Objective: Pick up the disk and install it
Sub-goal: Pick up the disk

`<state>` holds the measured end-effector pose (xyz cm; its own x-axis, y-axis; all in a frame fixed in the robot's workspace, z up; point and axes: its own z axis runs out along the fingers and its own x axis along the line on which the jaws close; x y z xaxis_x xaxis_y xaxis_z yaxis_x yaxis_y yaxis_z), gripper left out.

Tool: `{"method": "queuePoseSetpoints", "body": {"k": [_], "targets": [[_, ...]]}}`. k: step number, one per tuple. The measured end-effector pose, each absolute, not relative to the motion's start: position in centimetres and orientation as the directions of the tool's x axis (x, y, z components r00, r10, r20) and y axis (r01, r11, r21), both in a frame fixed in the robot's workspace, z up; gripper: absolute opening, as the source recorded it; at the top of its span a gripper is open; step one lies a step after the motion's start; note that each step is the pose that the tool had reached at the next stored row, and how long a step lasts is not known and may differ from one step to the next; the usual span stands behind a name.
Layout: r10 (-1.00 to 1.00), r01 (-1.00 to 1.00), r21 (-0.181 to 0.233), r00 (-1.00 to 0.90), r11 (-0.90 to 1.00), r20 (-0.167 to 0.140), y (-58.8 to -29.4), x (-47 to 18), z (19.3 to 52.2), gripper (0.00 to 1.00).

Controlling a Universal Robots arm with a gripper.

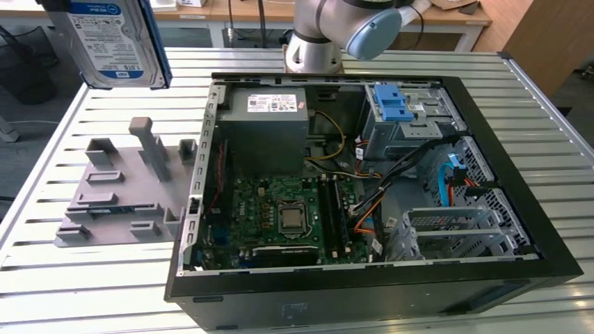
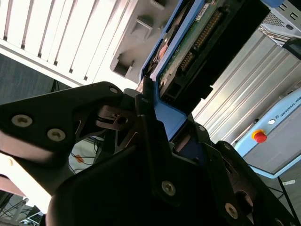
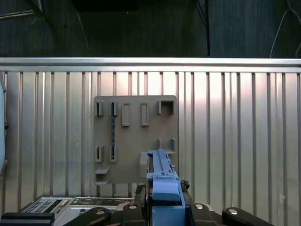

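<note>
The disk (image 1: 116, 42), silver with a blue-and-white label and a blue frame, hangs upright in the air at the exterior view's upper left, above the slatted table. In the first wrist view the disk (image 3: 162, 174) appears edge-on, its blue frame pinched by my gripper (image 3: 163, 207). The second wrist view has the disk (image 2: 188, 47) showing its circuit-board side, with my gripper (image 2: 160, 125) shut on the blue frame. The black fingers (image 2: 141, 108) press on that frame from both sides.
A grey holder plate (image 1: 121, 188) with slots and posts lies on the table (image 1: 93, 292) below the disk. On the exterior view's right sits an open computer case (image 1: 371, 282) with a power-supply box (image 1: 264, 125), a motherboard (image 1: 288, 216) and a blue-latched drive cage (image 1: 399, 111). The arm's base (image 1: 316, 49) stands behind the case.
</note>
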<state>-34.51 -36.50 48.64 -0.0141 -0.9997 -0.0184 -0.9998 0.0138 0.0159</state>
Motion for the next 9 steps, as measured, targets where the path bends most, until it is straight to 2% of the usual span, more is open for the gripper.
{"method": "queuePoseSetpoints", "body": {"k": [9], "targets": [[-1.0,-1.0,0.017,-0.014,0.014,-0.018,-36.8,-33.2,48.6,0.37]]}}
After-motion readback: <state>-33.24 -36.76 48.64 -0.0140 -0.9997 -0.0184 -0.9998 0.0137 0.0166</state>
